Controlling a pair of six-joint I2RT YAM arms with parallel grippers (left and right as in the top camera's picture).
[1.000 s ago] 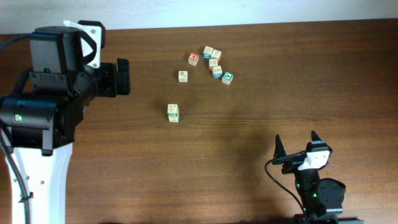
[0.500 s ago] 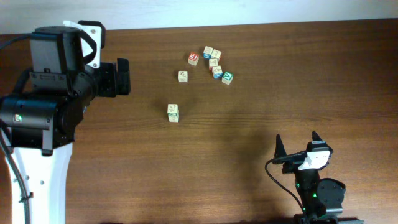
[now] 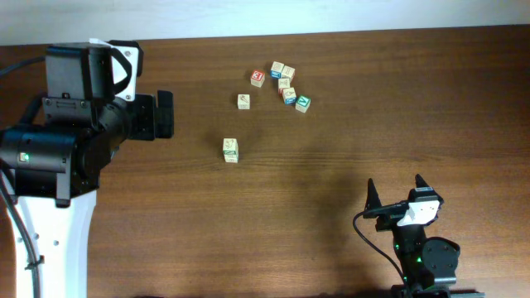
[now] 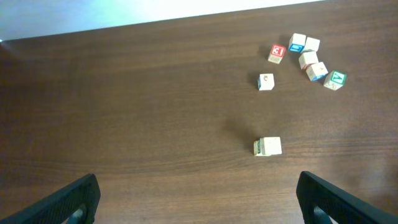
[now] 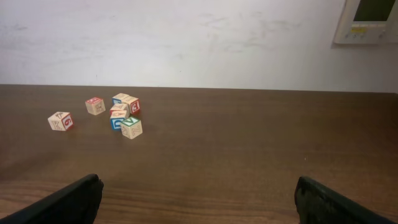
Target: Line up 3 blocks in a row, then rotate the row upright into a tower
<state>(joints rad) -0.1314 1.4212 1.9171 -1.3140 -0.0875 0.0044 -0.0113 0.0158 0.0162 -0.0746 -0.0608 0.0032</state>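
Yellow-faced block [image 3: 231,150] square-on; green-faced block [image 3: 303,103] skewed.

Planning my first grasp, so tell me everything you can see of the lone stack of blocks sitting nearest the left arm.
The lone stack is two small light-wood cubes, one on the other, with a faint yellowish-green print on its top face, too small to read. Its side looks plain tan in the left wrist view. It sits flat on the dark wooden table, well apart from the other cubes, with the upper cube resting on the lower one.
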